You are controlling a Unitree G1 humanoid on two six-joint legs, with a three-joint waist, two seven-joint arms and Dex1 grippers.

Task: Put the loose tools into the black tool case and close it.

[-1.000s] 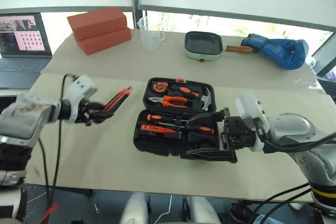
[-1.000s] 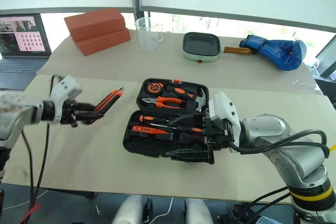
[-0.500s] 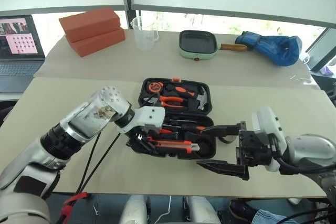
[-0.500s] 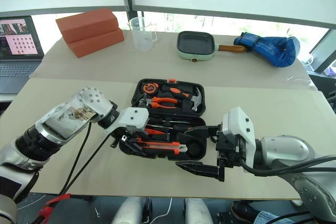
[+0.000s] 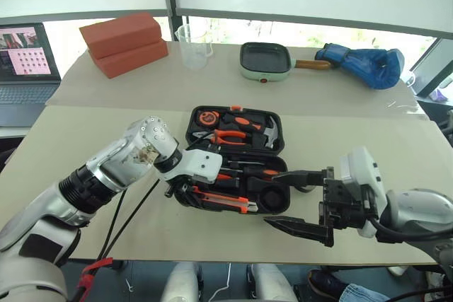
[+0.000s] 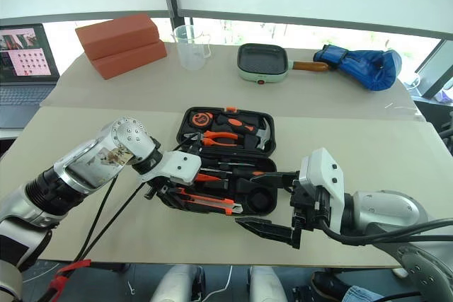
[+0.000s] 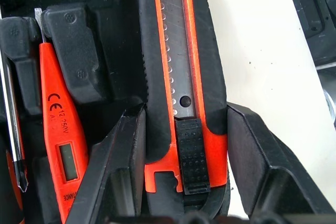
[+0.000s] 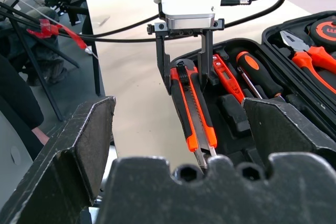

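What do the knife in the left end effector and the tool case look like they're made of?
Utility knife: orange and black body, likely moulded plastic; its bare grey segmented blade strip looks like dull metal. Its ridged black slider looks like plastic. Tool case: matte black, apparently hard moulded plastic, judging by the shaped tool slots inside.

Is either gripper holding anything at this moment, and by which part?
The left gripper grips the orange-and-black utility knife across its slider end, over the open black plastic tool case. The right gripper is open, holding nothing.
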